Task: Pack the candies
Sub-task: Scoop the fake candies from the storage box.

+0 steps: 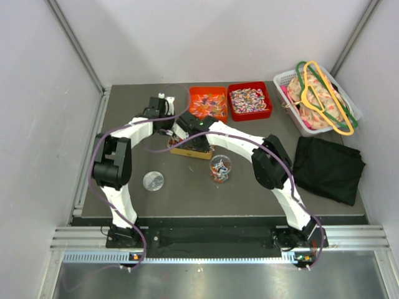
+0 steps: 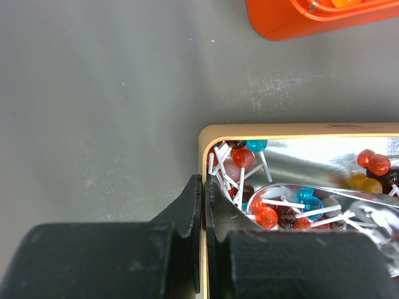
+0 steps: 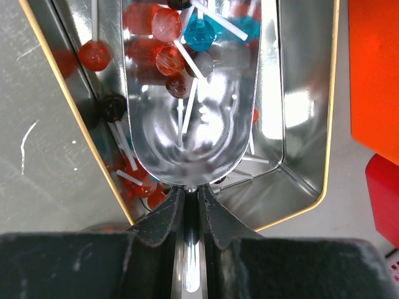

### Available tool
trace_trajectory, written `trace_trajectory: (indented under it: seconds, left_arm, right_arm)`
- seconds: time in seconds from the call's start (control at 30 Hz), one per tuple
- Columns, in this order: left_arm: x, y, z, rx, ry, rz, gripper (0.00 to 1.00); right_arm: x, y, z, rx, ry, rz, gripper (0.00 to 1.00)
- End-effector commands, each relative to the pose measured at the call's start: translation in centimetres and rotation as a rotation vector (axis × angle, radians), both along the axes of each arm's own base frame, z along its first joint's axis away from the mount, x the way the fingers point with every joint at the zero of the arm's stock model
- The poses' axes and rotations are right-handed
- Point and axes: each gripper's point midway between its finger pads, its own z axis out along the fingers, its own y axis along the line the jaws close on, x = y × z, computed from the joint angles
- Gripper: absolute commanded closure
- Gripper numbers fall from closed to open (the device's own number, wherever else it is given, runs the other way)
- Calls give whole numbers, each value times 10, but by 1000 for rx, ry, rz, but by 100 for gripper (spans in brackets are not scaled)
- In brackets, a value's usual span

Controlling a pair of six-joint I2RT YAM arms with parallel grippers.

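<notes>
The candies (image 1: 249,99) are the lollipops; small twist-wrapped sweets in mixed colours fill a red tray (image 1: 266,114) at the back. My left gripper (image 2: 204,184) is shut on the gold rim of an open tin (image 2: 299,129) that holds lollipops (image 2: 243,157). My right gripper (image 3: 191,193) is shut on the handle of a shiny metal scoop (image 3: 187,137). The scoop lies inside the tin (image 3: 75,112) with several lollipops (image 3: 168,25) in its bowl. In the top view both grippers meet over the tin (image 1: 187,149). No twist-wrapped sweet shows in either wrist view.
An orange tray (image 1: 207,103) stands left of the red one. A clear cup (image 1: 220,168) with lollipops stands in front of the tin. A round lid (image 1: 153,181) lies front left. A white basket with hangers (image 1: 315,99) and a black cloth (image 1: 327,168) are at the right.
</notes>
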Motion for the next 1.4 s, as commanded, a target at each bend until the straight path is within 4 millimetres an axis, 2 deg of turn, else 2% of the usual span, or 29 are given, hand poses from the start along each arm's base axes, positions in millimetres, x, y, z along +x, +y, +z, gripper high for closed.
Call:
trace_trajectory:
  seconds: [0.0, 0.23, 0.57, 0.8, 1.07, 1.2, 1.37]
  left_arm:
    - [13, -8, 25, -52, -84, -4, 100]
    - [12, -8, 25, -52, -83, -6, 100]
    - [12, -9, 25, -54, -81, -8, 100]
    - [12, -8, 26, -49, -85, -5, 100]
    - [12, -8, 24, -48, -81, -5, 100]
    - [12, -7, 25, -48, -80, -3, 96]
    - [12, -6, 25, -43, -84, -2, 86]
  right_arm:
    - [11, 16, 4, 35, -62, -8, 100]
    - [25, 19, 11, 32, -128, -41, 100]
    - [34, 13, 23, 26, -191, -80, 100]
    - [26, 16, 33, 91, -151, -74, 100]
    - [20, 13, 64, 168, -141, -61, 100]
    - [24, 5, 70, 167, -156, -76, 100]
    - [24, -3, 73, 161, -155, -77, 100]
